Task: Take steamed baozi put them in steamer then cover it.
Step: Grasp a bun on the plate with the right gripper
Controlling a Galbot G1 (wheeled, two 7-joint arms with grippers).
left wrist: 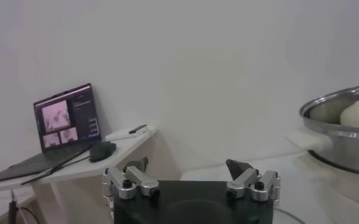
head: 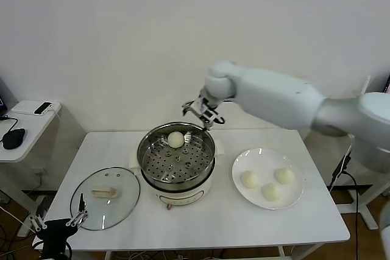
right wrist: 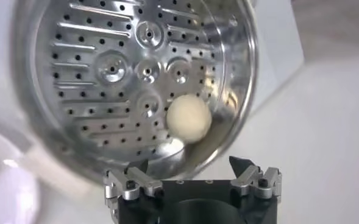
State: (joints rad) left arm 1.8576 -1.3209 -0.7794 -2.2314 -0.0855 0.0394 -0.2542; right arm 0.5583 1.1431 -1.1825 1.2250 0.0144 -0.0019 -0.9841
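So the white table [head: 109, 150] fills the lower middle of the head view, with bare surface along its front edge and in the upper left corner, while the right side is mostly taken by the white plate [head: 244, 199].

The steamer [head: 176, 161] sits below and a little left of the centre of the frame, a round shiny steel pot with a perforated tray on a white base with a small knob facing the front edge. It stands open at the top, nothing over it.

The cover [head: 105, 199] lies flat at lower left, close to the table's front-left edge and just beside the steamer. It's clear glass with a metal rim, and its cream handle runs roughly left to right.

The baozi are smooth pale round buns, no real long axis. One baozi [head: 175, 139] rests on the tray near the pot's far rim; three more [head: 268, 184] cluster on the plate, apart from each other.

The right gripper [head: 203, 112] hangs just above and behind the pot's far rim, jaws spread, holding nothing. The left gripper [head: 59, 223] is parked low at bottom left, off the table's corner, jaws spread too.
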